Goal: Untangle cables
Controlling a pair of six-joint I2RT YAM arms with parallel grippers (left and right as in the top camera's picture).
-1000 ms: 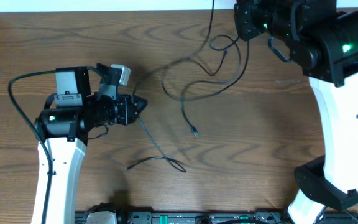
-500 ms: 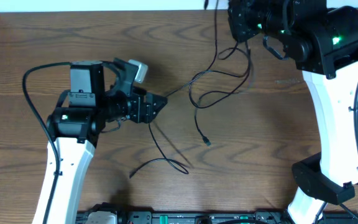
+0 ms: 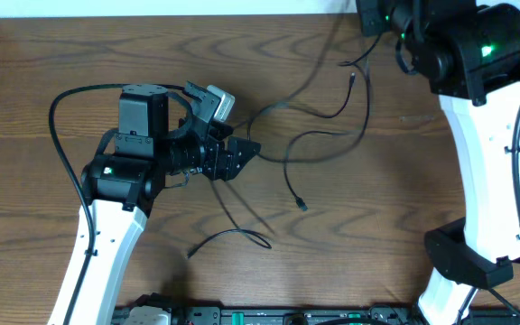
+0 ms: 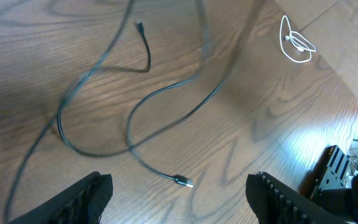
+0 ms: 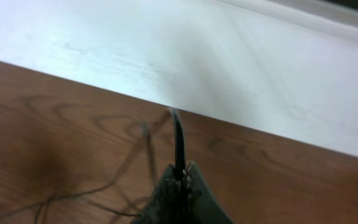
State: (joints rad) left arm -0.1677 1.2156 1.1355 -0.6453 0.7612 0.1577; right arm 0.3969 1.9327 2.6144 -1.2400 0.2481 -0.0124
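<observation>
Step in hand: the left pincer point(image 3: 246, 155) hovers over the thin black cables point(image 3: 288, 176) with nothing taken, while the right pincer point(image 5: 179, 177) holds one cord up at the far edge. This looks like the reach for a second strand, with the pulling apart not yet begun.
Next move: it probably calls for a descent onto a single strand, clear of the crossings, then a firm close and a draw away from the right arm.
Left pincer: jaws wide apart and empty, touching no cord. The small plug end point(image 4: 183, 181) lies on the wood just ahead of the fingers.
Right pincer: clamped tight on one black cord that rises from its tips.
Cables: loose loops spread between the two arms at mid-desk, crossing in places. The end of a long cable lies nearer the front.
Desk: brown wood-grain desk point(image 3: 61, 54).
</observation>
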